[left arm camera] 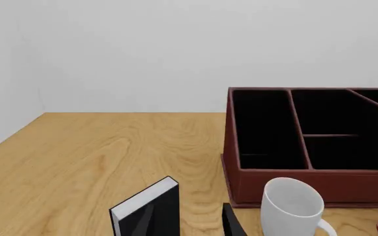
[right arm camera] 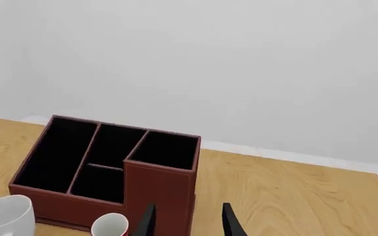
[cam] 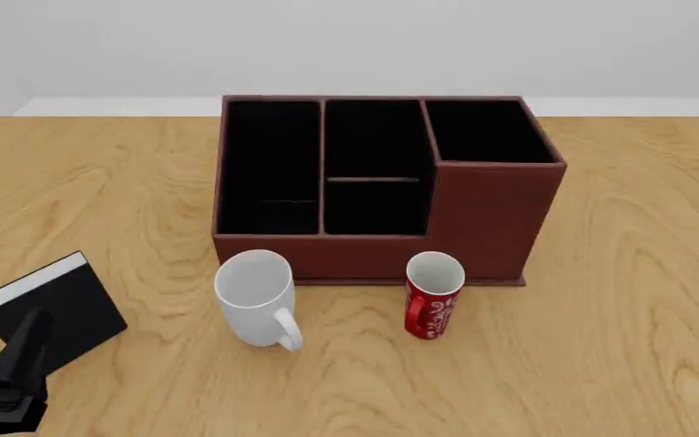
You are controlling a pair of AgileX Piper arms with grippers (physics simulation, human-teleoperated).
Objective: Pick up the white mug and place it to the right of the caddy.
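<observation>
Glossy white cylindrical mug (cam: 256,296) standing just before dark reddish-brown compartmented caddy (cam: 495,209), left of slim red mug (cam: 433,296). Left hand (left arm camera: 189,221) and right hand (right arm camera: 187,221) both hovering spread, holding nothing.

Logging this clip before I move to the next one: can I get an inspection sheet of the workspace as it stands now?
Surface: wooden table, light grain.
Job's things: white mug upright in front of the caddy, handle toward the camera; not yet at the caddy's right. Caddy compartments look empty.
Clutter: red mug upright, right of the white mug; black book at the front left.
Grippers: left gripper open, low at the front left by the book, holding nothing; right gripper open, holding nothing, off to the caddy's right.
Cables: nothing seen.
Surroundings: plain pale wall behind the table.
</observation>
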